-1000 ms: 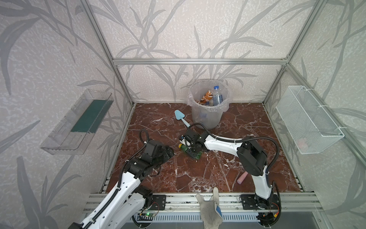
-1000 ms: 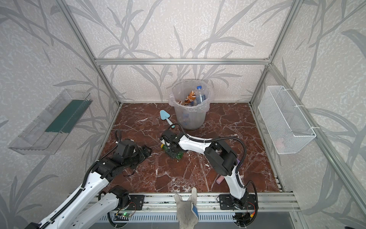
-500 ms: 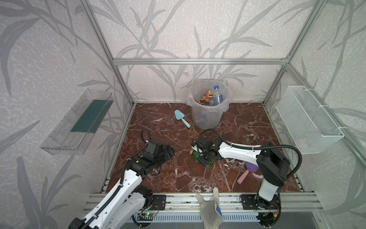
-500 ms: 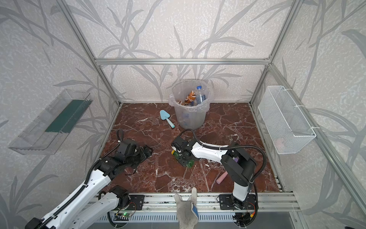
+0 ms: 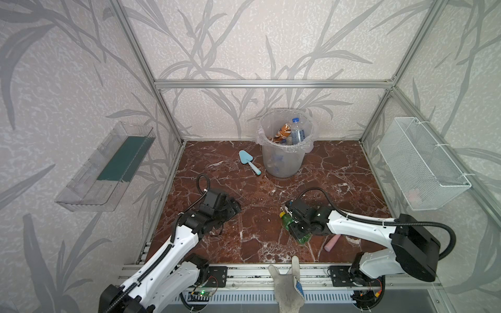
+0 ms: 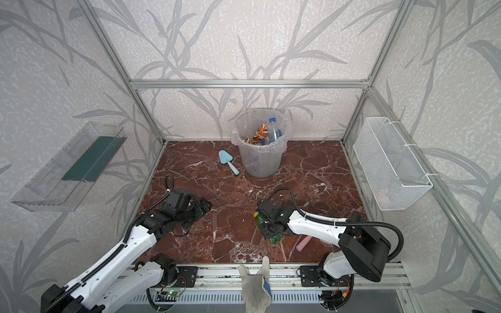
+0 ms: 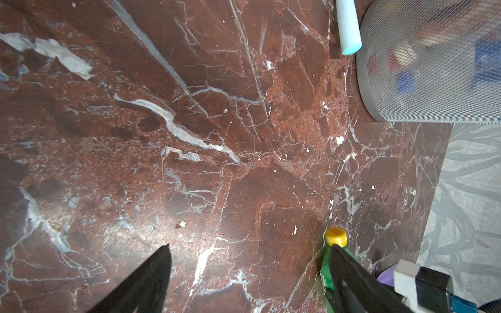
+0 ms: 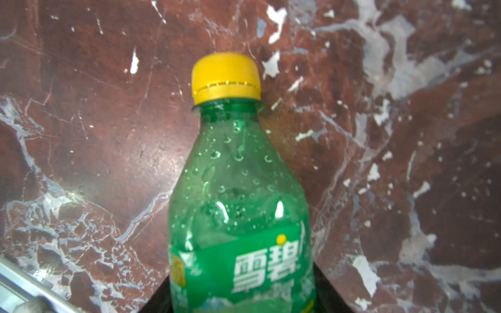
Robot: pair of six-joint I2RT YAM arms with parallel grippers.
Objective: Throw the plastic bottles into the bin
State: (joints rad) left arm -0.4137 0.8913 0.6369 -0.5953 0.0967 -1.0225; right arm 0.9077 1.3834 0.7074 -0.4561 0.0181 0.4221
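1. Change: the right gripper [image 5: 296, 229] has drawn the green bottle [image 8: 238, 203] from near the trowel [image 5: 248, 161] to the near right floor. That is further from the bin [image 5: 282, 165] at the far wall.
2. Its jaws have narrowed and are clamped on the bottle's body.
3. Meaning: the pickup appears secured. Lifting and carrying to the bin remain.
4. The left gripper [image 7: 250, 246] sits near left, jaws apart, holding nothing.
5. Count: one bottle is outside the bin. At least two show inside it, and the rest are blurred. There is one trowel and one pink shovel [image 5: 332, 242].

Both top views: high, steeply down, sharing the whole marble floor [image 5: 257, 214]. Left wrist: low, toward bin [image 7: 433, 67]. Right wrist: tight on green bottle [image 8: 238, 189], seemingly shared.
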